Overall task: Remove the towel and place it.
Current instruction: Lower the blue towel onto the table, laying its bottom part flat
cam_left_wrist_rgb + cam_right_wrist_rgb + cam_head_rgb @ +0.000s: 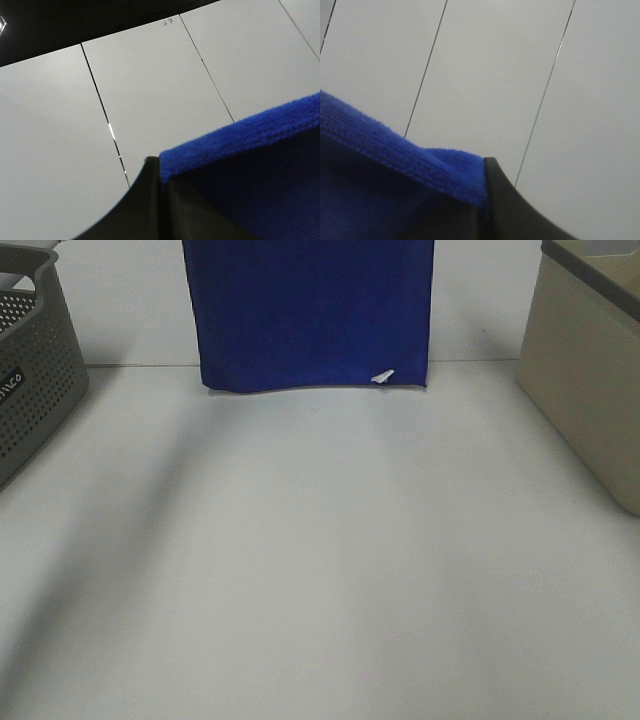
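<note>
Below and between the two claws, towel (310, 310): hangs as a flat sheet, long axis vertical, one top corner clamped in the left claw (159, 167), the other in the right claw (484, 192), lower hem near the bench (320, 570), neither arm nearer.

The towel (310, 310) hangs from my left gripper (159, 167) and right gripper (483, 200) at the surface's (320, 570) rear middle, basket (35, 380) to its left, bin (585, 370) to its right.

light: bright, even | shadow: soft, across table (400, 570) | wrist views: soft-focus
</note>
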`<state>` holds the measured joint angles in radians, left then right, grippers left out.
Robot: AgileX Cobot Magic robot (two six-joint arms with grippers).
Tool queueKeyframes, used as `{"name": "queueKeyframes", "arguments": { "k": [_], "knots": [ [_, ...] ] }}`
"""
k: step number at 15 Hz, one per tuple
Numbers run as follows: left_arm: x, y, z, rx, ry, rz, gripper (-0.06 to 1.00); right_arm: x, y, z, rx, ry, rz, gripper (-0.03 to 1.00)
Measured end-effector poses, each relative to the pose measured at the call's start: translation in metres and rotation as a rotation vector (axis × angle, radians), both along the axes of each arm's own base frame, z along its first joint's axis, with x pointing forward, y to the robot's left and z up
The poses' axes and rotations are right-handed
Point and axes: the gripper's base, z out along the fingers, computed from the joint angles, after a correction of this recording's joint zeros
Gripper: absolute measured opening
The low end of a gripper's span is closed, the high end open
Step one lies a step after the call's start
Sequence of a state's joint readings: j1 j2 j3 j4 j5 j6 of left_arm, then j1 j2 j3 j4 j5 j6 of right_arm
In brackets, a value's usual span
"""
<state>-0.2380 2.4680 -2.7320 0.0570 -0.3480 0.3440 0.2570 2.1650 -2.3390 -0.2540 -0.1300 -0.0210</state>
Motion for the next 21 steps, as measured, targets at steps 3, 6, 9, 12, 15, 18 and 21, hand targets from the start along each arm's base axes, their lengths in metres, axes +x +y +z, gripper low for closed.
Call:
{"name": "queueKeyframes", "arguments": {
  "k": [3, 6, 9, 12, 15, 18, 21],
  "knots": [
    [0.000, 0.000, -0.002, -0.005, -0.038, -0.002, 0.00, -0.003, 0.002, 0.007, 0.019, -0.093, 0.024, 0.02],
    [-0.001, 0.000, -0.001, -0.006, -0.041, -0.002, 0.00, -0.003, 0.002, 0.009, 0.022, -0.115, 0.030, 0.02],
    [0.002, -0.002, -0.005, 0.034, -0.004, 0.012, 0.00, 0.002, 0.002, -0.001, 0.012, -0.064, 0.020, 0.02],
    [0.002, -0.002, -0.005, 0.035, -0.002, 0.012, 0.00, 0.003, 0.002, -0.003, 0.041, -0.034, 0.026, 0.02],
    [0.007, -0.002, -0.009, 0.069, 0.135, 0.026, 0.00, 0.007, -0.001, -0.018, 0.115, 0.172, 0.002, 0.02],
    [0.005, 0.001, -0.007, 0.078, 0.351, 0.023, 0.00, -0.001, -0.004, -0.025, 0.175, 0.408, -0.037, 0.02],
    [-0.027, 0.004, 0.021, 0.059, 0.655, -0.026, 0.00, -0.045, -0.008, -0.001, 0.171, 0.697, 0.004, 0.02]
  ]
}}
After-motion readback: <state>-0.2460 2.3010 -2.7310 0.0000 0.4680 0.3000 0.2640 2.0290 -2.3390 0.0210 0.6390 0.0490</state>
